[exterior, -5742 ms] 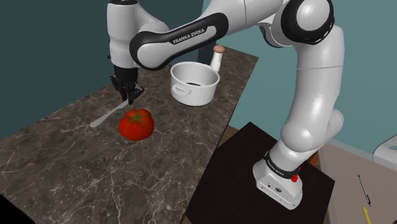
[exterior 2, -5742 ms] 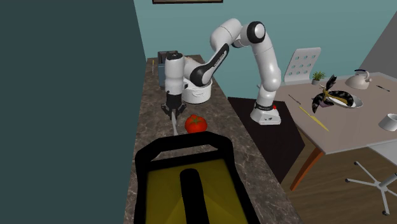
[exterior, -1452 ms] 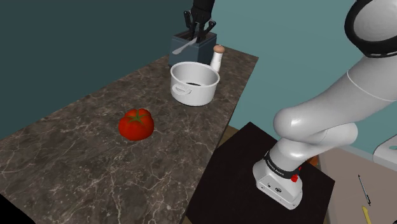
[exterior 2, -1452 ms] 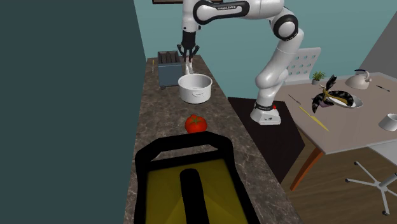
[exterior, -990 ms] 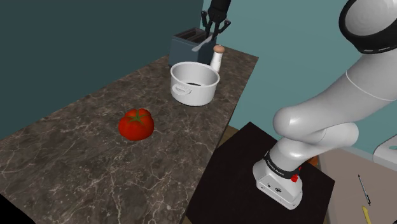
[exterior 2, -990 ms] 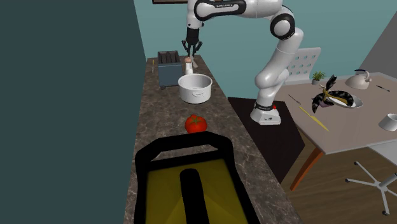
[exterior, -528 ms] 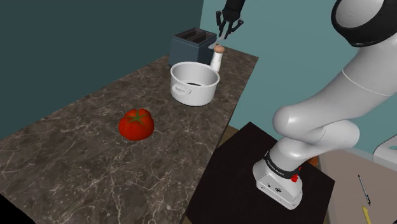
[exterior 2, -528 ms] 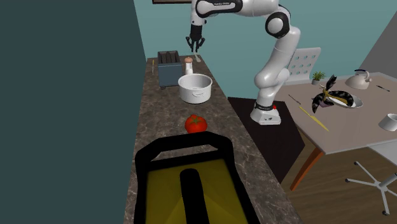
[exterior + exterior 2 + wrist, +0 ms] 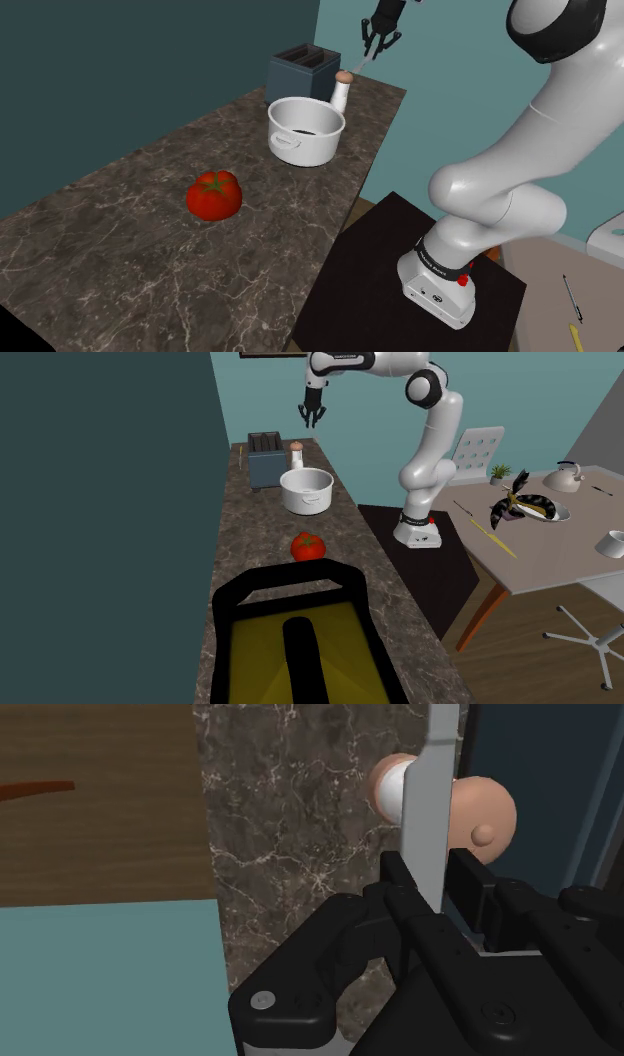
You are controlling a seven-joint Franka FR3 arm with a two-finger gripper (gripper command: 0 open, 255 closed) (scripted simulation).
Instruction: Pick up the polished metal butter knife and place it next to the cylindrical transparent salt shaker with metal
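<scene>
The grey butter knife (image 9: 360, 59) hangs in the air just above the salt shaker (image 9: 342, 90), slanting down from the gripper (image 9: 381, 38), whose 2 black fingers (image 9: 398, 886) pinch its blade. The shaker, white with a tan cap, stands on the marble counter (image 9: 140, 250) behind the white pot (image 9: 305, 131), beside the dark toaster (image 9: 298, 68).
</scene>
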